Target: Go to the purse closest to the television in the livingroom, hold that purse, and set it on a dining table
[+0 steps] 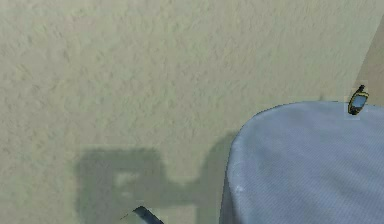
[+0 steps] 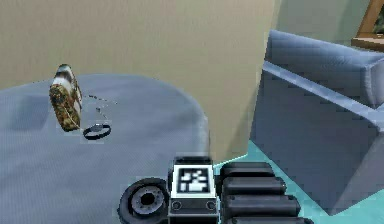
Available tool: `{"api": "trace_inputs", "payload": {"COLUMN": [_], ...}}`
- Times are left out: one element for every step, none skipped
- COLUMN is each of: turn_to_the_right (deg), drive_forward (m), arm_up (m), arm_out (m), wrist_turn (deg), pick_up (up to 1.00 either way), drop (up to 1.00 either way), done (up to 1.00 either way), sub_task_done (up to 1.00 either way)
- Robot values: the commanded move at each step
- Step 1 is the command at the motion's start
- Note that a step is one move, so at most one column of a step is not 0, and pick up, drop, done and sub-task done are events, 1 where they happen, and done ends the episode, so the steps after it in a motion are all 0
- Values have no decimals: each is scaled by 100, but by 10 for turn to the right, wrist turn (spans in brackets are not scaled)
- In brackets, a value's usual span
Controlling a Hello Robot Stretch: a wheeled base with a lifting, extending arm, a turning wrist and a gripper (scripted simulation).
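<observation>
A brown patterned purse (image 2: 65,98) sits tilted over a round blue-covered table (image 2: 150,110) at the arm side view's left. My dark arm body stays near the bottom edge, beside a white marker square (image 2: 195,180). A black ring lies right next to the purse. With the blue tabletop between my arm and the purse, the gripper does not hold the purse. In the forward view the same blue table (image 1: 300,170) fills the lower right.
A beige wall (image 1: 150,70) stands close ahead and behind the table. A small dark and yellow object (image 1: 357,101) rests at the table's far edge. A blue armchair (image 2: 320,100) stands at the arm side view's right on teal floor (image 2: 240,160).
</observation>
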Motion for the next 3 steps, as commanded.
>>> {"api": "trace_inputs", "payload": {"turn_to_the_right": [0, 0, 0], "drive_forward": [0, 0, 0], "arm_up": [0, 0, -4], "arm_out": [42, 0, 0], "wrist_turn": [0, 390, 0], "pick_up": [0, 0, 0], "drop": [0, 0, 0], "done": [0, 0, 0], "sub_task_done": [0, 0, 0]}}
